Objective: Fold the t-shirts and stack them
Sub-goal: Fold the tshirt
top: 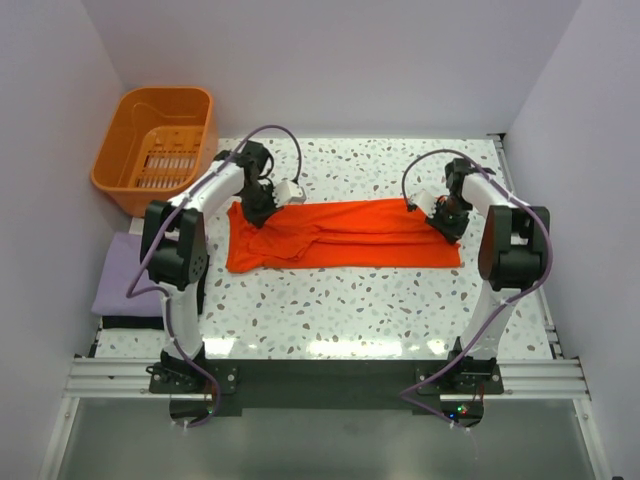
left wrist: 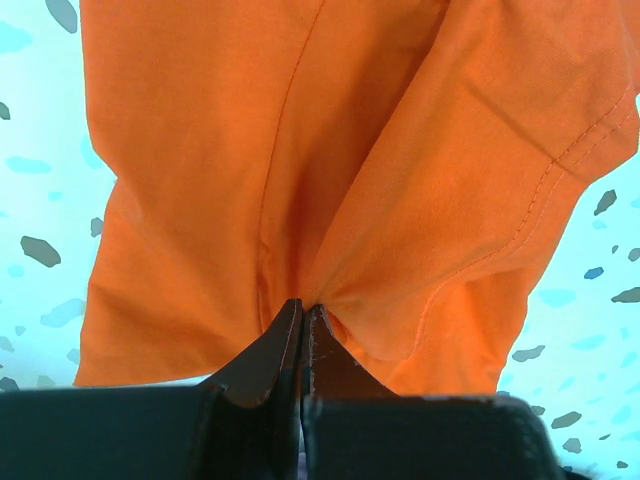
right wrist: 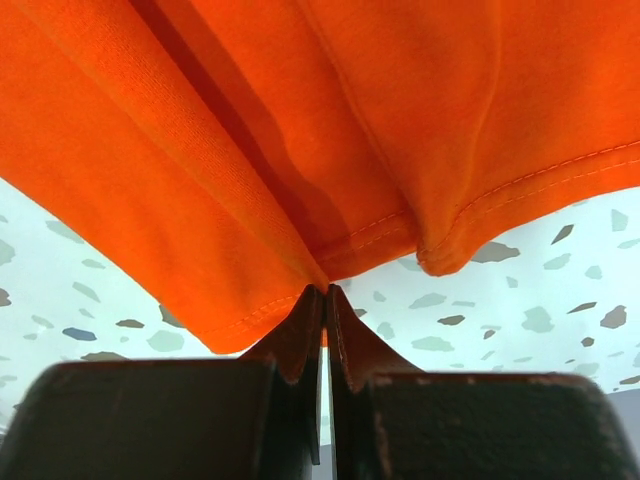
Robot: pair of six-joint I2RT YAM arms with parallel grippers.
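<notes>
The orange-red t-shirt point(top: 340, 235) lies stretched in a long band across the middle of the speckled table. My left gripper point(top: 258, 208) is shut on the shirt's left end; in the left wrist view point(left wrist: 303, 305) the cloth point(left wrist: 300, 150) bunches into the closed tips. My right gripper point(top: 447, 215) is shut on the shirt's right end; in the right wrist view point(right wrist: 325, 290) the hemmed edge point(right wrist: 330, 130) is pinched between the fingers. The lavender t-shirt point(top: 125, 275) lies folded at the table's left edge.
The orange slotted basket point(top: 157, 147) stands at the far left corner. White walls close in on the left, back and right. Bare speckled tabletop point(top: 360, 310) lies between the shirt and the arm bases.
</notes>
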